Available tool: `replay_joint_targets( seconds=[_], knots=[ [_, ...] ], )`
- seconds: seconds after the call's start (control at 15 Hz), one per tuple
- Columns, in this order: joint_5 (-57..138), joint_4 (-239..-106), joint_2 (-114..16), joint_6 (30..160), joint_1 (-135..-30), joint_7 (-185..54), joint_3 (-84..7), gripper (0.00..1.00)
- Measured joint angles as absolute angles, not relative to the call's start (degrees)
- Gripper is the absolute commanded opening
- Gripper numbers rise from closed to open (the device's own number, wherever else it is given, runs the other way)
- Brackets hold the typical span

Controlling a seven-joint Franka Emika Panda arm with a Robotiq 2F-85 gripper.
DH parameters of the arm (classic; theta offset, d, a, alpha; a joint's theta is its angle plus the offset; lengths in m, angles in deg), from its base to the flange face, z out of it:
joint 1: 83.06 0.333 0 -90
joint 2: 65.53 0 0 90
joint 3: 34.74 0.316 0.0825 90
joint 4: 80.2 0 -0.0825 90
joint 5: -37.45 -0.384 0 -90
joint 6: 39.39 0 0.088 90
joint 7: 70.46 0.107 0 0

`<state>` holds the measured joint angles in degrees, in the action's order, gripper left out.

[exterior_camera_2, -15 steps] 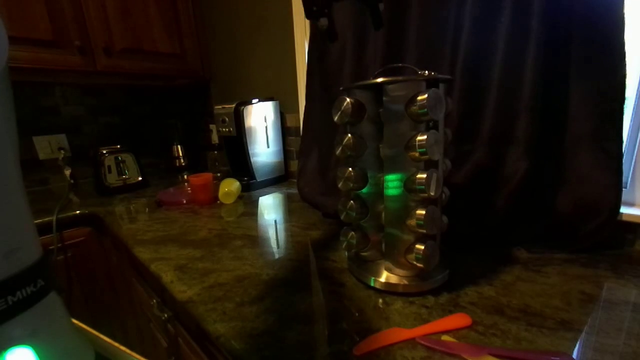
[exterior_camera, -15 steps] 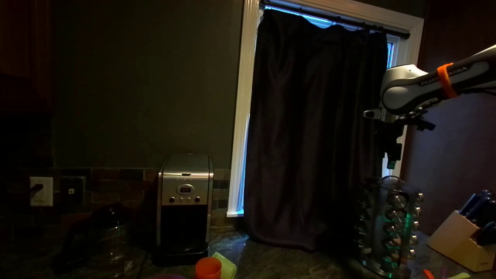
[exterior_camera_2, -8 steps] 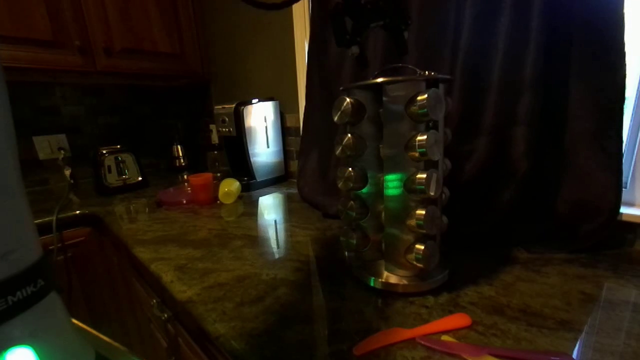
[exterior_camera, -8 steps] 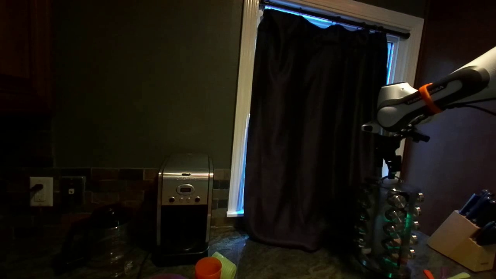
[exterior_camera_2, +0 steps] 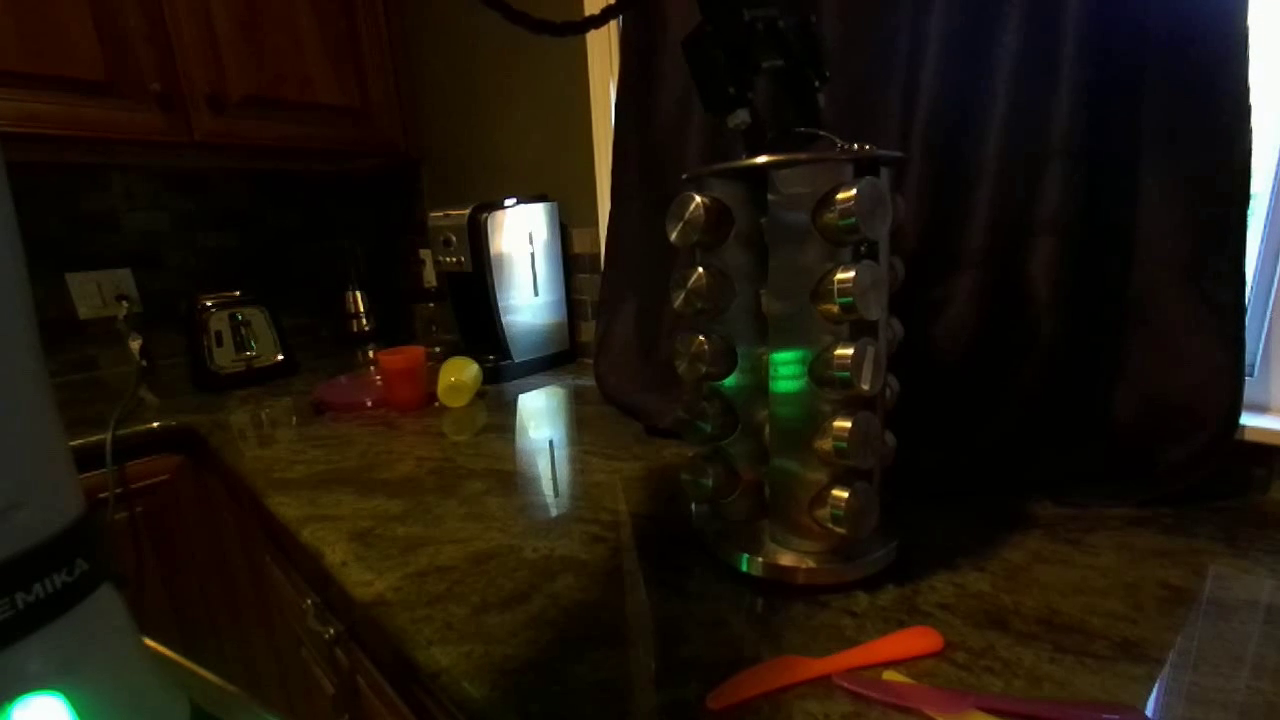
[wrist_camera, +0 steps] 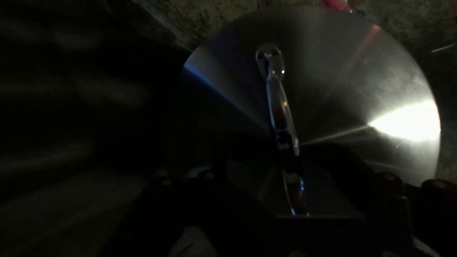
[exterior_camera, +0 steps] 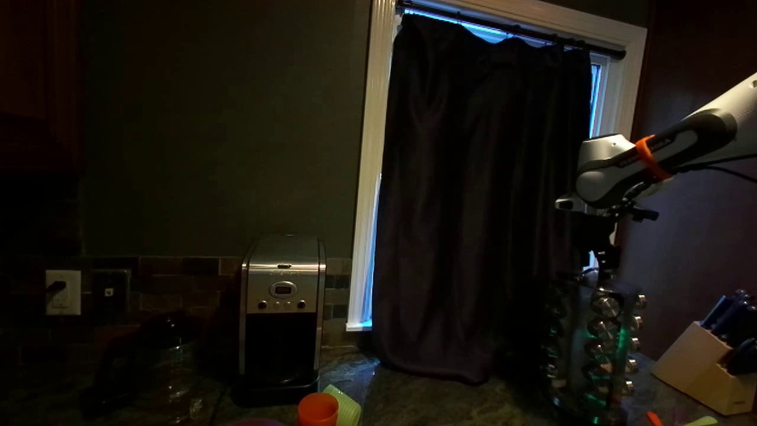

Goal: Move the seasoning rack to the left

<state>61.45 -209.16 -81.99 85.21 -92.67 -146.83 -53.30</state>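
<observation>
Spice rack (exterior_camera_2: pixel 795 360) upright on the worktop (exterior_camera_2: pixel 450 540) near the curtain (exterior_camera_2: pixel 1050 300), hasn't shifted. Over the last second the arm (exterior_camera: pixel 680 151) came down to the rack's top; reads as grasp setup, leftward move not begun. Wrist view alone shows the fingers (wrist_camera: pixel 391 192) spread, handle (wrist_camera: pixel 280 110) between them; can't tell if touching. Coffee maker (exterior_camera: pixel 282 313) shows only in both exterior views.
</observation>
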Motion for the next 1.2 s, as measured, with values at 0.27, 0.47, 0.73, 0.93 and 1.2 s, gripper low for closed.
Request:
replay_joint_targets(
  seconds=[0.27, 0.47, 0.73, 0.93, 1.2],
  knots=[
    [61.4, -209.2, -82.4, 85.1, -92.8, -149.2, -52.9, 0.14],
    [61.4, -209.3, -82.6, 84.6, -92.8, -150.6, -52.8, 0.01],
    [61.4, -209.3, -82.6, 84.4, -92.9, -151.6, -52.6, 0.05],
    [61.4, -209.3, -82.6, 84.4, -93.0, -151.7, -52.5, 0.05],
    [61.1, -209.3, -82.7, 84.2, -93.1, -151.9, -52.5, 0.42]
  ],
)
